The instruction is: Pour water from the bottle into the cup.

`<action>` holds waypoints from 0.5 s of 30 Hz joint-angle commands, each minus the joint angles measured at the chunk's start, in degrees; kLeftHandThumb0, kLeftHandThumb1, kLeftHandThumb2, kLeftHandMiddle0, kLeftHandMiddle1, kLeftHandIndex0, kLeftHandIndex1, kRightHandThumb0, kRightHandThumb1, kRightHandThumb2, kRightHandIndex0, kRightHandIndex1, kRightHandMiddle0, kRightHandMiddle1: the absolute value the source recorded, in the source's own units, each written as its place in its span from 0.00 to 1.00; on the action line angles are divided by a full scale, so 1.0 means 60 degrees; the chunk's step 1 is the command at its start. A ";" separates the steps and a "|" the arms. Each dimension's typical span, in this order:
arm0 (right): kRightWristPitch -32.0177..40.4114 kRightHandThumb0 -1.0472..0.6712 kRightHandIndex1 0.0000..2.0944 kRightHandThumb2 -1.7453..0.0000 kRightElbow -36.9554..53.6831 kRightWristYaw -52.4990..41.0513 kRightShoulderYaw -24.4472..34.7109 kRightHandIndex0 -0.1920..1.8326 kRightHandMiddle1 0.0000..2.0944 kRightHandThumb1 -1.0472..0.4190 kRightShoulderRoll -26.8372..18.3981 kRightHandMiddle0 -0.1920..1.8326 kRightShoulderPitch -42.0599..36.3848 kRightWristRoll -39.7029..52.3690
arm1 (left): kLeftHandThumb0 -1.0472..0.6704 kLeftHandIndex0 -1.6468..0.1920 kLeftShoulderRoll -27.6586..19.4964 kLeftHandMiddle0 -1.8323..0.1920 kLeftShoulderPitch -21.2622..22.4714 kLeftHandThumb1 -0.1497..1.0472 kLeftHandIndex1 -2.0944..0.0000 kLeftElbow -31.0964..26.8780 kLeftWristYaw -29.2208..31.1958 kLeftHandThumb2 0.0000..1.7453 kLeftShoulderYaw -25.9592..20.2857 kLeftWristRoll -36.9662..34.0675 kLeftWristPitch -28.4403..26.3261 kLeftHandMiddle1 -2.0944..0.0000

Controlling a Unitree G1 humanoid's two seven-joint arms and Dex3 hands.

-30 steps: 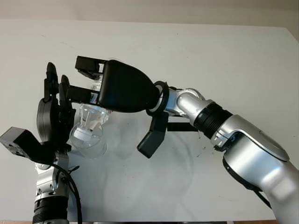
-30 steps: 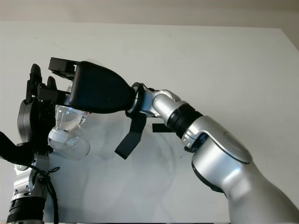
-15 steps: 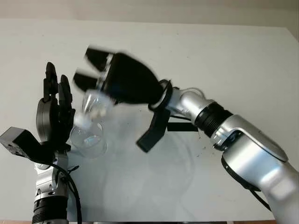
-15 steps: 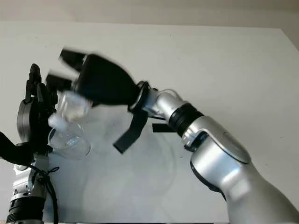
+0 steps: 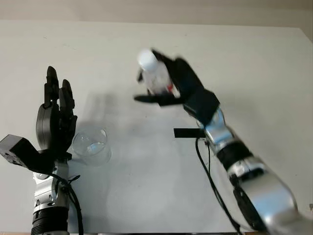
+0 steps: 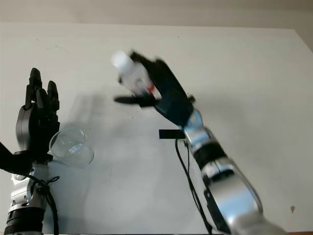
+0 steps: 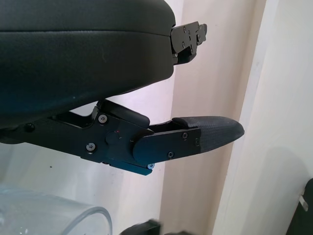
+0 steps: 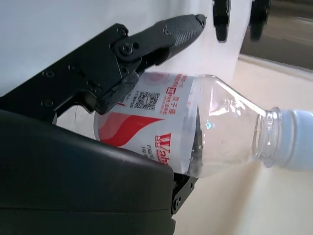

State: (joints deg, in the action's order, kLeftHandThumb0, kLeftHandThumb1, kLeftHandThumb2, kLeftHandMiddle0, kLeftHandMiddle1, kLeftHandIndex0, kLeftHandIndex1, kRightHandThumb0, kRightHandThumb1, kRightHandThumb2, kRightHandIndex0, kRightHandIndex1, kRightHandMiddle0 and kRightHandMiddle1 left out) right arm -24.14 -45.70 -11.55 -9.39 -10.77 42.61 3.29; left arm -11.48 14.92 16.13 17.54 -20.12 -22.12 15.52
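Swung up and away from the cup (image 5: 91,146), the right robot hand (image 5: 168,85) now carries the bottle (image 5: 154,73) well off to the cup's far right, where a second ago it was tipped neck-down right over the rim. Its fingers are wrapped round the labelled body of the bottle, which now points its white cap (image 5: 146,58) upward, and the wrist view shows the bottle looking empty or nearly so. Just beside the cup on its left, the left robot hand (image 5: 55,117) stands open, holding nothing. The cup sits on the table (image 5: 254,63) with what looks like a little water in the bottom. I'd say the pour is over and only setting the bottle down remains. Count: one bottle, one cup, two hands, plus one black strip (image 5: 189,132) to the cup's right.
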 commanded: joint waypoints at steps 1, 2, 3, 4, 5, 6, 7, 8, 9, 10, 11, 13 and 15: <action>0.0975 0.34 1.00 0.81 0.0991 -0.0456 0.0510 0.62 1.00 0.00 0.0138 0.49 -0.0478 0.0669 | 0.17 1.00 0.0032 1.00 -0.0352 1.00 1.00 0.0209 0.0078 0.33 -0.0056 -0.0053 -0.0014 0.98; 0.1576 0.33 1.00 0.81 0.1447 -0.0657 0.0677 0.62 1.00 0.00 0.0145 0.49 -0.0751 0.0952 | 0.17 1.00 0.0035 1.00 -0.0344 1.00 1.00 0.0245 0.0097 0.33 -0.0059 -0.0056 -0.0004 0.99; 0.2158 0.33 1.00 0.81 0.1923 -0.0810 0.0816 0.62 1.00 0.00 0.0132 0.48 -0.1029 0.1176 | 0.17 1.00 0.0048 1.00 -0.0335 1.00 1.00 0.0266 0.0096 0.33 -0.0056 -0.0049 -0.0001 0.99; 0.2790 0.33 1.00 0.80 0.2475 -0.0893 0.0926 0.62 1.00 0.00 0.0104 0.48 -0.1321 0.1353 | 0.17 1.00 0.0057 1.00 -0.0323 1.00 1.00 0.0292 0.0113 0.33 -0.0055 -0.0051 0.0009 1.00; 0.3436 0.32 1.00 0.80 0.3034 -0.0927 0.1049 0.62 1.00 0.00 0.0094 0.47 -0.1603 0.1551 | 0.17 1.00 0.0062 1.00 -0.0308 1.00 1.00 0.0320 0.0139 0.34 -0.0063 -0.0072 0.0002 1.00; 0.4010 0.32 1.00 0.80 0.3558 -0.0977 0.1168 0.62 1.00 0.00 0.0079 0.47 -0.1871 0.1755 | 0.17 1.00 0.0052 1.00 -0.0298 1.00 1.00 0.0344 0.0170 0.33 -0.0062 -0.0069 0.0015 1.00; 0.4444 0.33 1.00 0.80 0.3963 -0.1002 0.1257 0.61 1.00 0.00 0.0080 0.45 -0.2057 0.1876 | 0.17 1.00 0.0042 1.00 -0.0294 1.00 1.00 0.0358 0.0198 0.34 -0.0065 -0.0068 0.0026 1.00; 0.4880 0.33 1.00 0.80 0.4456 -0.1054 0.1372 0.61 1.00 0.00 0.0063 0.45 -0.2327 0.2067 | 0.17 1.00 0.0036 1.00 -0.0294 1.00 1.00 0.0330 0.0190 0.34 -0.0061 -0.0061 -0.0010 1.00; 0.5221 0.32 1.00 0.81 0.4946 -0.1115 0.1454 0.63 1.00 0.00 0.0014 0.45 -0.2594 0.2186 | 0.17 1.00 0.0030 1.00 -0.0298 1.00 1.00 0.0320 0.0193 0.34 -0.0060 -0.0054 -0.0018 1.00; 0.5494 0.32 1.00 0.81 0.5411 -0.1165 0.1530 0.63 1.00 0.00 -0.0028 0.45 -0.2851 0.2290 | 0.17 1.00 0.0033 1.00 -0.0297 1.00 1.00 0.0323 0.0199 0.34 -0.0069 -0.0067 -0.0030 1.00; 0.5706 0.31 1.00 0.82 0.5824 -0.1253 0.1636 0.64 1.00 0.00 -0.0055 0.46 -0.3087 0.2444 | 0.17 1.00 0.0036 1.00 -0.0292 1.00 1.00 0.0340 0.0196 0.34 -0.0072 -0.0065 -0.0033 1.00; 0.6094 0.32 1.00 0.81 0.6550 -0.1292 0.1835 0.64 1.00 0.00 -0.0109 0.46 -0.3451 0.2632 | 0.17 1.00 0.0052 1.00 -0.0298 1.00 1.00 0.0352 0.0124 0.35 -0.0081 -0.0036 -0.0061 1.00; 0.6371 0.32 1.00 0.81 0.7071 -0.1278 0.2038 0.64 1.00 0.00 -0.0164 0.47 -0.3684 0.2767 | 0.17 1.00 0.0065 1.00 -0.0312 1.00 1.00 0.0327 0.0085 0.34 -0.0067 -0.0020 -0.0098 1.00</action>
State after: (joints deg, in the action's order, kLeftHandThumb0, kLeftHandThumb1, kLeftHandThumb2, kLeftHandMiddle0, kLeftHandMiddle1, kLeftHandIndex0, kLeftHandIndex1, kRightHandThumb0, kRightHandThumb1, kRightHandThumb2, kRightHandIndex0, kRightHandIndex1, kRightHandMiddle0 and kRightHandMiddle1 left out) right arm 13.40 -6.42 -19.09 1.56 -11.13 21.09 18.95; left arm -11.70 14.94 17.14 18.17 -20.48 -22.20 15.16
